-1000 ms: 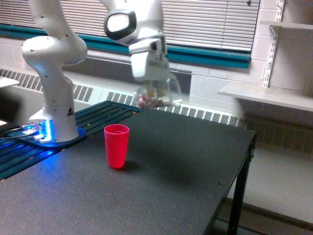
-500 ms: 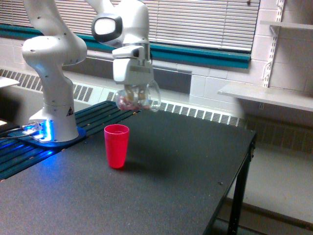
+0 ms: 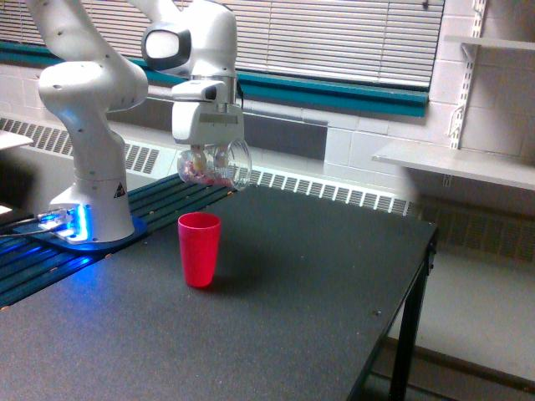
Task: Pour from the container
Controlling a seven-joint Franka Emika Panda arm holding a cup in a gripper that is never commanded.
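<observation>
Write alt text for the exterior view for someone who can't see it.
A white robot arm's gripper holds a clear container of small candies in the air above an upright red cup on a dark table. Window blinds fill the wall behind.

- An opaque red plastic cup (image 3: 200, 248) stands upright on the dark, speckled tabletop (image 3: 276, 317).
- White slatted window blinds (image 3: 351, 38) hang above a teal sill band (image 3: 359, 93).
- A white wall shelf (image 3: 456, 163) sits at the exterior view's right.
</observation>
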